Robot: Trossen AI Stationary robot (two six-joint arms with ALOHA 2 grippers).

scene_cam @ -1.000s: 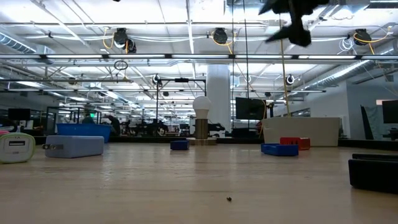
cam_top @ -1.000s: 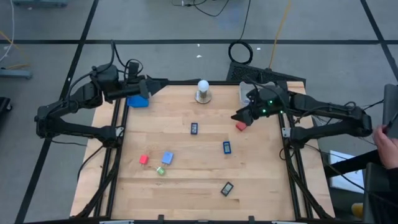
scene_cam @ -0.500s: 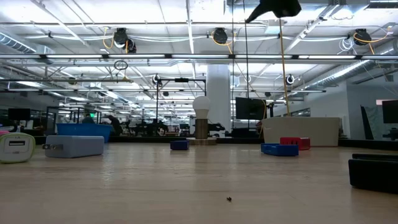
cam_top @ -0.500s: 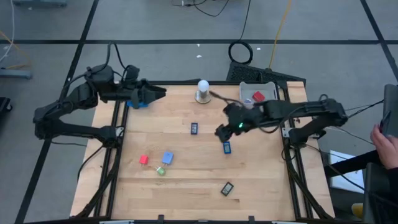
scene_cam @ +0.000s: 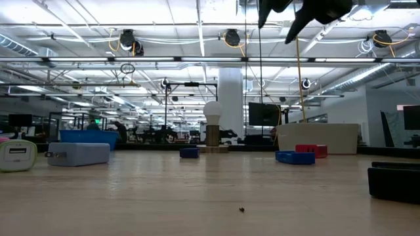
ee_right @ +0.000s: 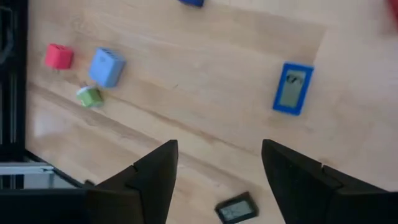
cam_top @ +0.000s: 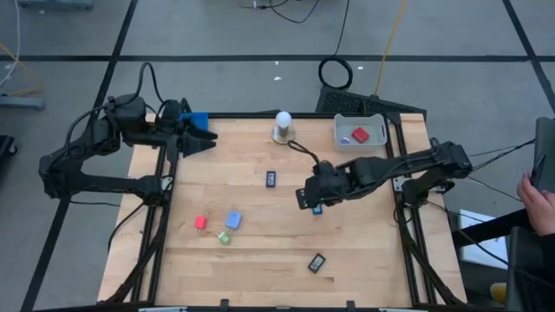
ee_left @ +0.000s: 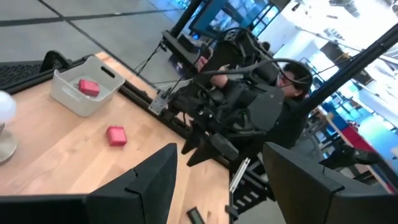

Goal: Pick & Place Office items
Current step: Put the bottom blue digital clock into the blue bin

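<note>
overhead, two dark robot arms reach over a wooden counter (cam_top: 260, 243) strewn with small office items.

the right claw (cam_top: 305, 196) hovers above the counter's middle, just beside a blue rectangular piece (cam_top: 316, 206), fingers apart and empty. the left claw (cam_top: 201, 140) waits at the far left corner, fingers apart, holding nothing. another blue piece (cam_top: 270, 178) lies nearer the white bulb (cam_top: 283, 126). a red block (cam_top: 200, 223), light-blue block (cam_top: 233, 219) and green bit (cam_top: 224, 237) cluster on the left; a dark piece (cam_top: 316, 262) sits near the front edge. a grey tray (cam_top: 345, 143) at the far right holds a red block (cam_top: 360, 134).
</note>
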